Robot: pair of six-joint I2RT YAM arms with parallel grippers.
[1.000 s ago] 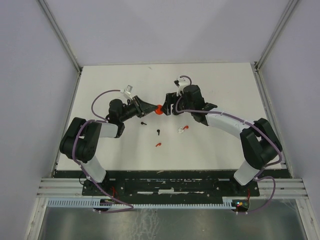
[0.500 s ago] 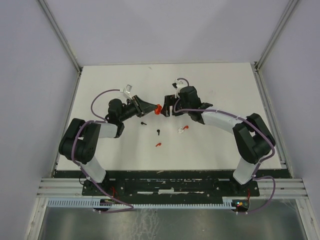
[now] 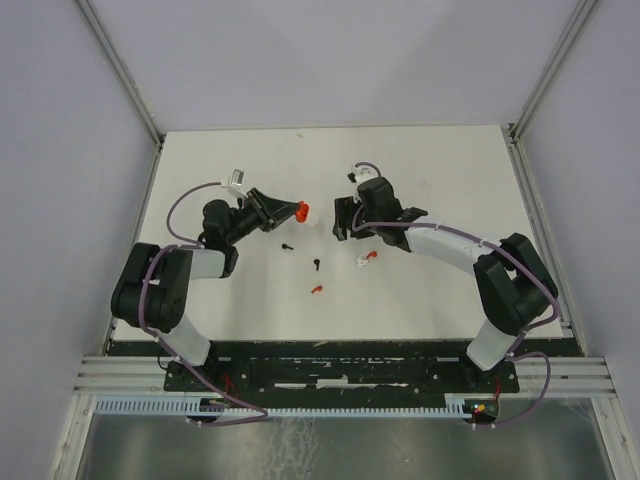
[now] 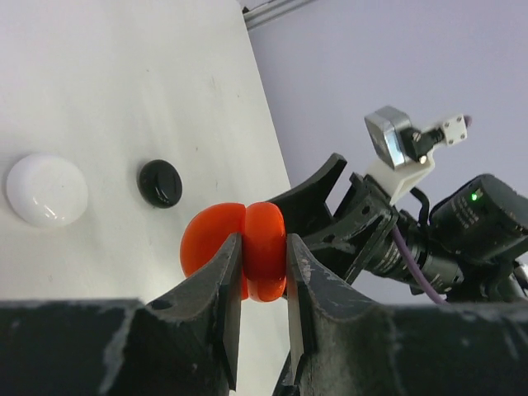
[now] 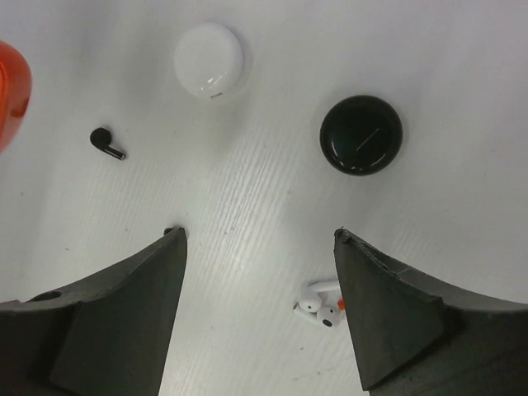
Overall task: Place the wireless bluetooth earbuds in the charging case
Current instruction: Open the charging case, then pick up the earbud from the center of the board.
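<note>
While the left gripper (image 4: 262,247) pinches the orange-red charging case (image 4: 210,243) at lower centre of its wrist view, the right gripper (image 5: 257,235) hangs spread over the table (image 5: 462,66). Two white earbuds (image 5: 320,307) lie at lower centre-right of the right wrist view, just inside the finger at frame right, stems running roughly across the frame. One black earbud (image 5: 107,143) lies upper left. The right arm is judged nearer to both. Each earbud is tiny, glossy and stemmed.

Earbuds (image 3: 316,265) scattered near the middle of the table (image 3: 440,160), two round cases (image 5: 209,59) just behind them.
</note>
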